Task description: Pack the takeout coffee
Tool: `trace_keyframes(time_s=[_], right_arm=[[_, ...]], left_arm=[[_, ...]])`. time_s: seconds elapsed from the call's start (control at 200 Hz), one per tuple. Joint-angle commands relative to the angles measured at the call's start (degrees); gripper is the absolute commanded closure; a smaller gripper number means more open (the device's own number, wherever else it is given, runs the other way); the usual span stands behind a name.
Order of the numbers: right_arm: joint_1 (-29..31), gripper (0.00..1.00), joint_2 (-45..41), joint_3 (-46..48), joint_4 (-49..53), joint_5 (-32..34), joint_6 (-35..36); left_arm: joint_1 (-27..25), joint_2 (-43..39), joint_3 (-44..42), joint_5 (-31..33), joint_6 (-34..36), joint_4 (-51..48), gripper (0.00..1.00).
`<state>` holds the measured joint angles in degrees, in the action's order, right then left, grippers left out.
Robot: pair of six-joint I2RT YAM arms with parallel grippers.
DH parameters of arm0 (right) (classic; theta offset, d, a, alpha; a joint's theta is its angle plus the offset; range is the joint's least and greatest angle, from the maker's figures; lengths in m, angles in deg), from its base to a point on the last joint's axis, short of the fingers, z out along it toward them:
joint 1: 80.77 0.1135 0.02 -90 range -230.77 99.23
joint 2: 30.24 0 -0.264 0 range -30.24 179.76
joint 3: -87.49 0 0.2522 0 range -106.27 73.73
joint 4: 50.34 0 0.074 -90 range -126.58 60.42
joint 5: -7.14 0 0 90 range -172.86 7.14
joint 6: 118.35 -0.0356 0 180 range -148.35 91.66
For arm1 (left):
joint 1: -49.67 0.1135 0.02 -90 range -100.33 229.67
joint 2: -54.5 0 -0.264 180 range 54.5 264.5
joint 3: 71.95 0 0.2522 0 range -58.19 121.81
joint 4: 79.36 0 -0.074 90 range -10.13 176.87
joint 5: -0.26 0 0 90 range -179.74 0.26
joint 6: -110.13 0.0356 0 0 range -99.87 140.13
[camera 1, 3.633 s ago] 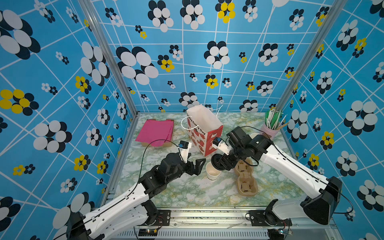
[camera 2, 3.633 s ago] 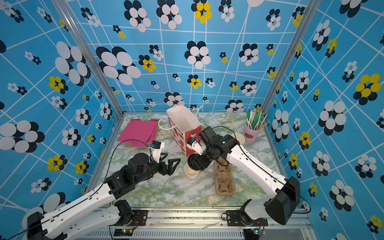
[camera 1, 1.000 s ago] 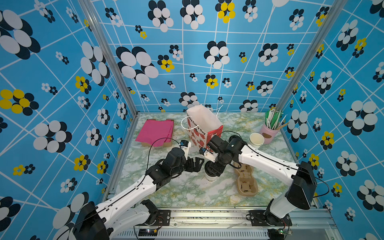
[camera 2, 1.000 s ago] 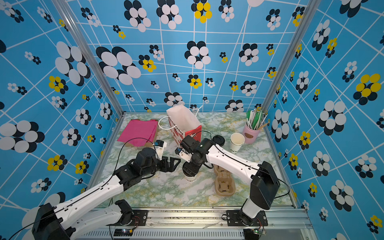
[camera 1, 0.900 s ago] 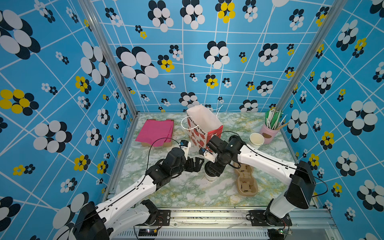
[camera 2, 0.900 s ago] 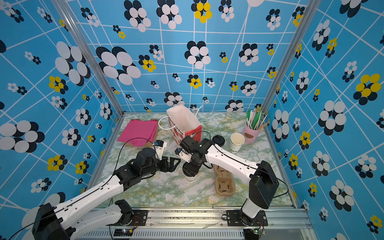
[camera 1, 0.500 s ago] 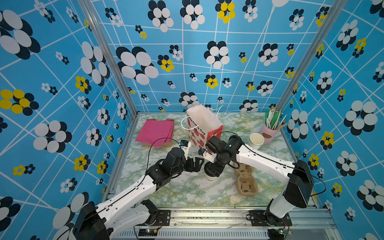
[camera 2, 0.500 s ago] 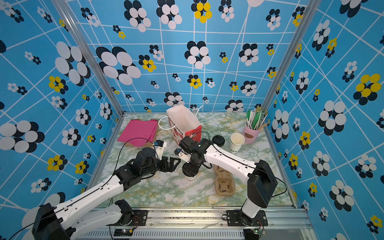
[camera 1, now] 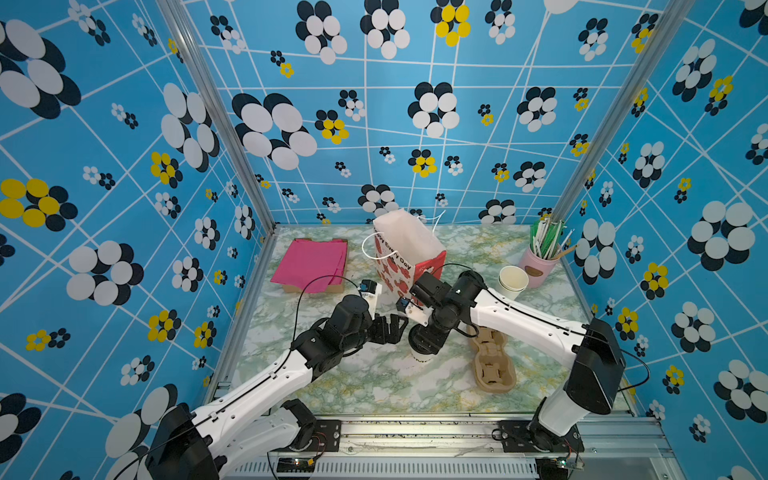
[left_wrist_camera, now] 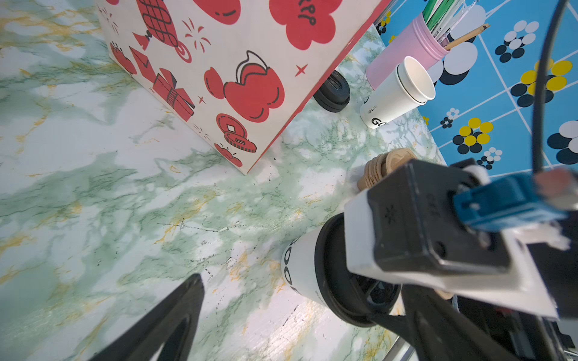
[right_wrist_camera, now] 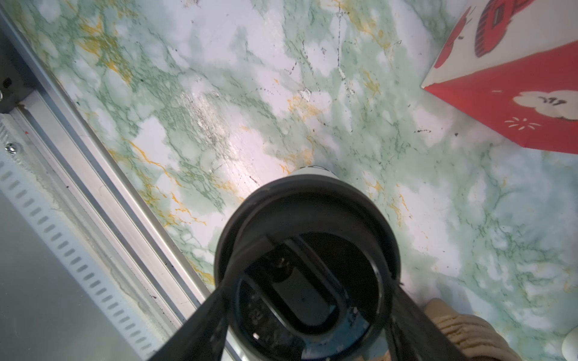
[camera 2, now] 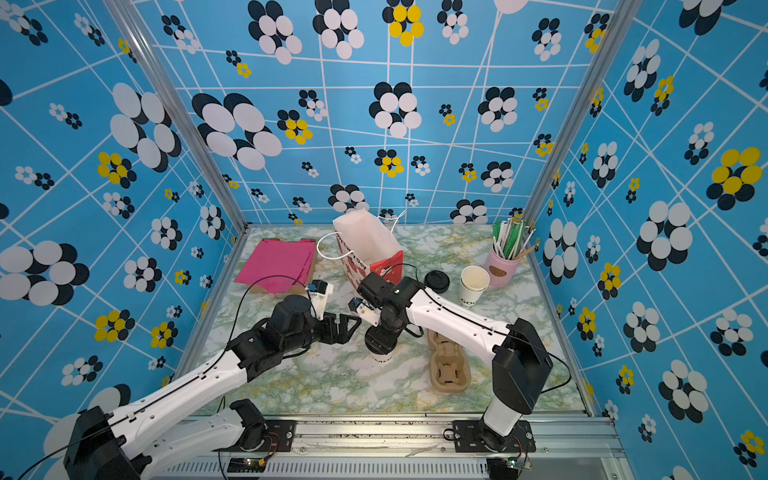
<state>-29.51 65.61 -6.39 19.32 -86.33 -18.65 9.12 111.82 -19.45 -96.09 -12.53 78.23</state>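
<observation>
The takeout coffee (camera 1: 423, 358) (camera 2: 381, 356), a white cup with black lettering and a black lid, stands on the marble table in front of the red-and-white paper bag (camera 1: 405, 257). My right gripper (camera 1: 424, 343) (right_wrist_camera: 306, 315) comes down on it from above, its fingers pressed against both sides of the lid (right_wrist_camera: 306, 250). My left gripper (camera 1: 395, 328) (left_wrist_camera: 300, 328) sits just left of the cup (left_wrist_camera: 300, 268), wide open and holding nothing. One of its fingers (left_wrist_camera: 438, 328) is close to the lid's rim.
A brown pulp cup carrier (camera 1: 492, 365) lies right of the cup. Behind it are stacked lidless white cups (camera 1: 512, 281), a loose black lid (camera 2: 437, 281) and a pink holder of straws (camera 1: 540, 266). Pink paper (camera 1: 311, 266) lies at the back left.
Over the last few seconds my right gripper brought the black lid down onto the cup and my left gripper moved in closer. In the last second nothing visibly moved.
</observation>
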Motion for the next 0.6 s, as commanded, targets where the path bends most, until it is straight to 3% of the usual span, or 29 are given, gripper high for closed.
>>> trace_keyframes(time_s=[0.0,0.595], right_arm=[[0.68,0.26,2.32,3.66,4.22,1.35,-0.78],[2.91,0.27,3.86,8.71,3.51,3.02,-3.42]], left_arm=[[0.49,0.34,-0.46,-0.44,-0.99,1.35,0.00],[0.57,1.59,-0.31,-1.11,-1.47,1.88,0.00]])
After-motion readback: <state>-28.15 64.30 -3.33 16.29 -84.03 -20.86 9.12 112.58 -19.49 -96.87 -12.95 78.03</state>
